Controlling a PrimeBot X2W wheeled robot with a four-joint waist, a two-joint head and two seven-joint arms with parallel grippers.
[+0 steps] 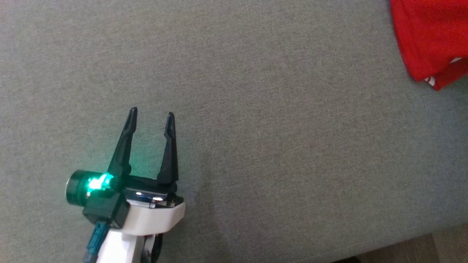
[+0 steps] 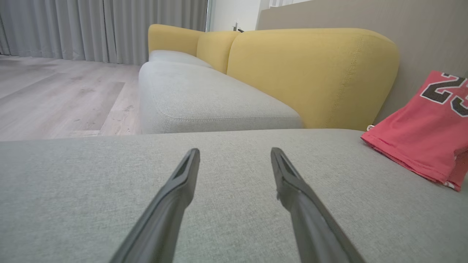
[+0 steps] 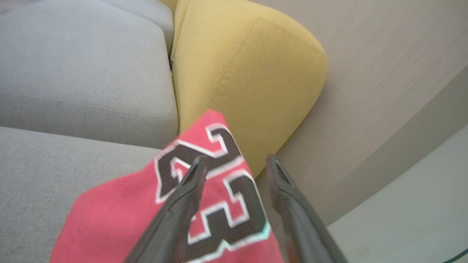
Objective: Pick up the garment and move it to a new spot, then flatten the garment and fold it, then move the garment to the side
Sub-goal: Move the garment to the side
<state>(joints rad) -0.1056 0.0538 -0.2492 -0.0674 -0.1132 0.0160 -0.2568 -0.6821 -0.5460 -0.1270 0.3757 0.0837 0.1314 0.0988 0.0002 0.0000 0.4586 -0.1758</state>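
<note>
Your left tool [image 1: 151, 111] hangs low over the grey seat cushion [image 1: 292, 153], fingers spread wide and gripping nothing, with bare fabric all around it. The red jersey [image 1: 427, 36] lies well off to the right, at the far right corner of that cushion in the head view, part of it running out of the picture.

From the left wrist you see the jersey propped up at the right edge, its lower hem on the cushion and its upper part leaning against the beige wall panel [image 2: 420, 33]. The black number on it shows near the top. Just beside it on the left stands the yellow backrest [image 2: 310, 73], close enough that a white scrap of the garment pokes out at its foot. Past the cushion's front edge there is a second grey seat [image 2: 204, 98], then wooden floor [image 2: 55, 95] and grey curtains [image 2: 91, 25].

Your right tool [image 3: 236, 157] is above the jersey with its fingers parted and nothing pinched between them. The left finger crosses in front of the number, the right one sits over the gap between garment and wall panel. The yellow backrest crowds in right behind the jersey, and the picture is a little blurred here.
</note>
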